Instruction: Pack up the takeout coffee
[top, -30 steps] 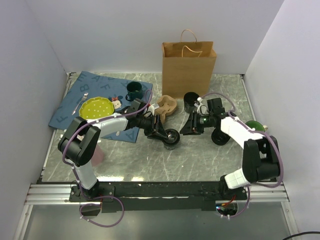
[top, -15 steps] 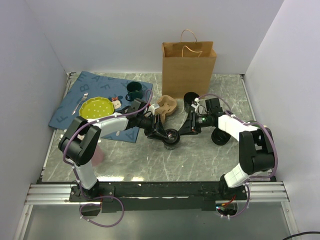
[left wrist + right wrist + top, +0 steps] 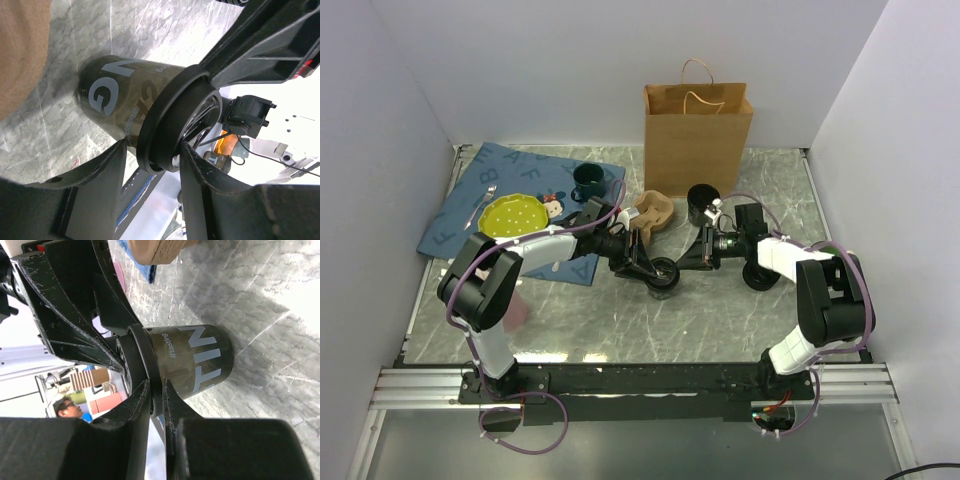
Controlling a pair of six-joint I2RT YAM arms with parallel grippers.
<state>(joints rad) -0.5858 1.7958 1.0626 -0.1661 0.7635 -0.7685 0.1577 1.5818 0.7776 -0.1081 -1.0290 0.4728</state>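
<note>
Now, cup: takeout coffee (image 3: 663, 275) stands on the marble table (image 3: 620, 322), near the paper bag (image 3: 697, 130).
Left gripper (image 3: 152, 150): I clamp its lid.
Right gripper (image 3: 156, 390): I pinch the lid's rim.

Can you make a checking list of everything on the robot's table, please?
Surface: grey marbled table, no spills seen.
Job's things: takeout coffee upright at centre, lid on; brown paper bag standing behind.
Clutter: green mug, yellow plate, spoon on blue mat; open black cup.
Tools: left tool clamps the coffee's lid; right tool pinches its rim.
Cables: purple cables loop along both arms.
Surroundings: white walls on three sides.
</note>
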